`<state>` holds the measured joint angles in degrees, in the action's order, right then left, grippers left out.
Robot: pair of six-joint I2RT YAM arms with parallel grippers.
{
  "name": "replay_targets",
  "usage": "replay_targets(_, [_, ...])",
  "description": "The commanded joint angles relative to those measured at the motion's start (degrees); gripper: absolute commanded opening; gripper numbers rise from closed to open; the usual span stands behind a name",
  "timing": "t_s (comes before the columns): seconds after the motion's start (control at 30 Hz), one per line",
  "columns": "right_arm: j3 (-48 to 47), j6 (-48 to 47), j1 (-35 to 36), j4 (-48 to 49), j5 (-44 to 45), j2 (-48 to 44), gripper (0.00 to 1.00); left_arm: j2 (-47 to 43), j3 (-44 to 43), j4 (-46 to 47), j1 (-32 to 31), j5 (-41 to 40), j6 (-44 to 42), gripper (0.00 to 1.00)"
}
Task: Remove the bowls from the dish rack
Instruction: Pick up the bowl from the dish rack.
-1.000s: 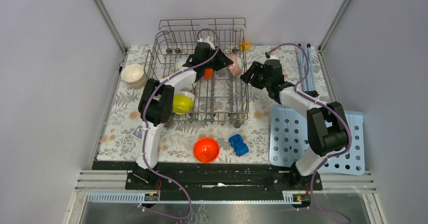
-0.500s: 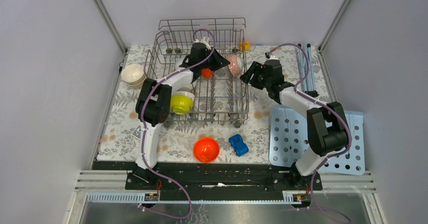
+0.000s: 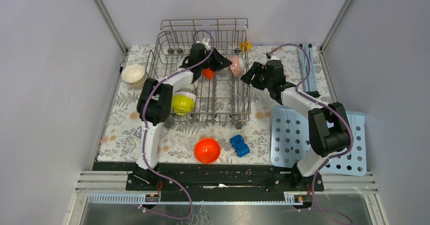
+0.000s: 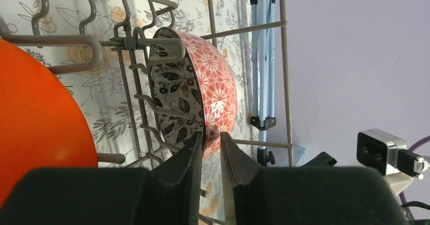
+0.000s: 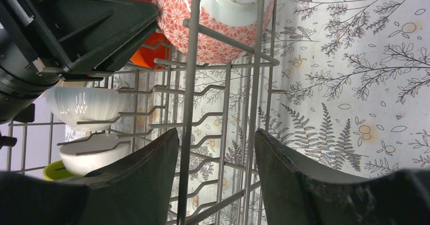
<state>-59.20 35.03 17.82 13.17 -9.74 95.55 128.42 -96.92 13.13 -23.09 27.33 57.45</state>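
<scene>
The dish rack (image 3: 203, 23) stands at the back of the table. A patterned bowl (image 3: 235, 65) stands on edge at its right side, red flowers outside (image 4: 218, 88) and black leaves inside. My left gripper (image 4: 212, 141) reaches into the rack and is closing on this bowl's rim, one finger inside and one outside. An orange bowl (image 4: 35, 113) sits just beside it. My right gripper (image 5: 217, 144) hangs open outside the rack's right wall, below the patterned bowl (image 5: 213, 27). A yellow-green bowl (image 3: 183, 104) and white bowls (image 5: 83, 103) also rest in the rack.
A cream bowl (image 3: 134, 74) sits on the table left of the rack and an orange bowl (image 3: 207, 150) in front of it. A blue toy car (image 3: 240, 145) lies beside that. A light-blue perforated board (image 3: 309, 139) is at the right, with blue rods (image 3: 306, 68) behind it.
My left gripper has shifted slightly to the left, and its jaws have narrowed onto the patterned bowl's rim. The right arm has barely moved.
</scene>
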Motion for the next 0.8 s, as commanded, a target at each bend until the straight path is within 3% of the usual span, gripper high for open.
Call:
replay_targets(0.0, [0.13, 0.45, -0.47, 1.83, -1.75, -0.19, 0.63, -1.42, -1.66, 13.87, -1.56, 9.73, 5.05, 0.19])
replay_targets(0.23, [0.20, 0.66, -0.68, 2.19, -1.73, -0.28, 0.62, -2.97, 0.04, 16.73, -0.50, 9.46, 5.96, 0.00])
replay_targets(0.77, [0.66, 1.21, -1.43, 2.67, -2.07, -0.17, 0.61, -6.55, 1.82, 21.07, 0.50, 9.61, 8.07, 0.00])
